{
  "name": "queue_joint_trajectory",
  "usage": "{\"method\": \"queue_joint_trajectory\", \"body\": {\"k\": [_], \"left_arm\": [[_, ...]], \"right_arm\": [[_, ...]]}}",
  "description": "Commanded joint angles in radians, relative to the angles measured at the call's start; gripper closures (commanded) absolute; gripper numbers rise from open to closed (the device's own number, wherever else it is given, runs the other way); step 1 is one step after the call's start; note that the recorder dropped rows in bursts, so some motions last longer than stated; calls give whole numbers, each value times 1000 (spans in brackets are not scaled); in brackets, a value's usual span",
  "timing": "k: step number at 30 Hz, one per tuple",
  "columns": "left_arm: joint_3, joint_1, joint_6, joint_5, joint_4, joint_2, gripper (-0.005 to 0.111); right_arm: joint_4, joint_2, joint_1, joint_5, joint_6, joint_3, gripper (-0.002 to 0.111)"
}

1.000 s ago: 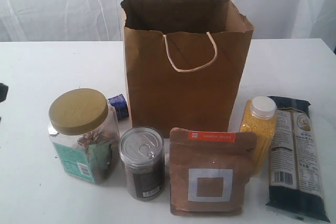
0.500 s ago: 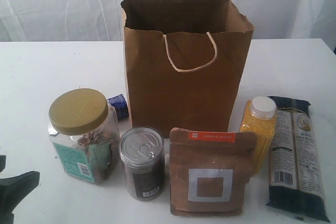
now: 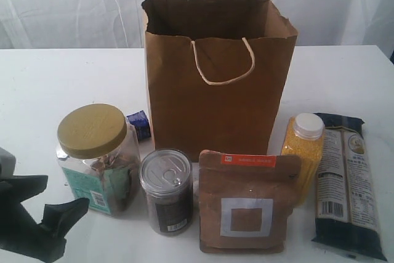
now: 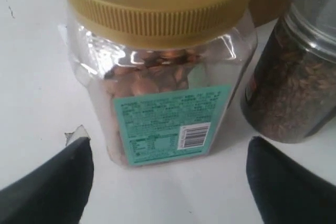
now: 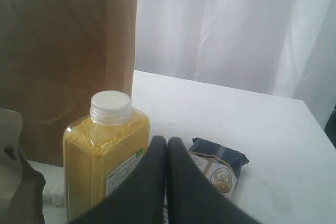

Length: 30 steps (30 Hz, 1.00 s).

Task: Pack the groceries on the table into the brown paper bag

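Observation:
The brown paper bag (image 3: pixel 215 72) stands open at the back of the white table (image 3: pixel 55 78). In front of it stand the gold-lidded jar (image 3: pixel 98 158), the pull-tab can (image 3: pixel 166 189), the brown pouch (image 3: pixel 246 204), the yellow-grain bottle (image 3: pixel 303 152) and the dark-blue packet (image 3: pixel 345 183). The small white-blue carton (image 3: pixel 140 124) peeks out behind the jar. My left gripper (image 3: pixel 66 192) is open just in front of the jar (image 4: pixel 157 77), fingers spread wide, touching nothing. My right gripper (image 5: pixel 167 141) is shut and empty, near the bottle (image 5: pixel 105 150) and packet (image 5: pixel 220 169).
The can (image 4: pixel 294 77) stands close beside the jar, near one left finger (image 4: pixel 273 182). The bag's wall (image 5: pixel 63 51) rises right behind the bottle. A white curtain hangs behind the table.
My left gripper has come into the exterior view from the left, moved down to the jar and opened its fingers wide. The right gripper has stayed shut.

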<state>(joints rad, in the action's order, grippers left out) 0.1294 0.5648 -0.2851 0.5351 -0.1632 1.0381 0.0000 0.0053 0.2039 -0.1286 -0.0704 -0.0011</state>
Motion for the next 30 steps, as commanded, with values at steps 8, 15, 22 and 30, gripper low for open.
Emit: {"method": "queue_joint_trajectory", "body": {"k": [8,15,22,30], "left_arm": [[-6,6,-16,173,-53,126,5],[-4,6,-26,199,-58,139,5],[0,6,-26,199,-58,139,1],[0,6,15,199,-8,139,1]], "right_arm": [[0,-5,-6,10,-5,1,108],[0,-5,-6,10,-5,1,108],[0,-5,-6,10,-5,1,108],[0,-5,-6,10,-5,1,108]]}}
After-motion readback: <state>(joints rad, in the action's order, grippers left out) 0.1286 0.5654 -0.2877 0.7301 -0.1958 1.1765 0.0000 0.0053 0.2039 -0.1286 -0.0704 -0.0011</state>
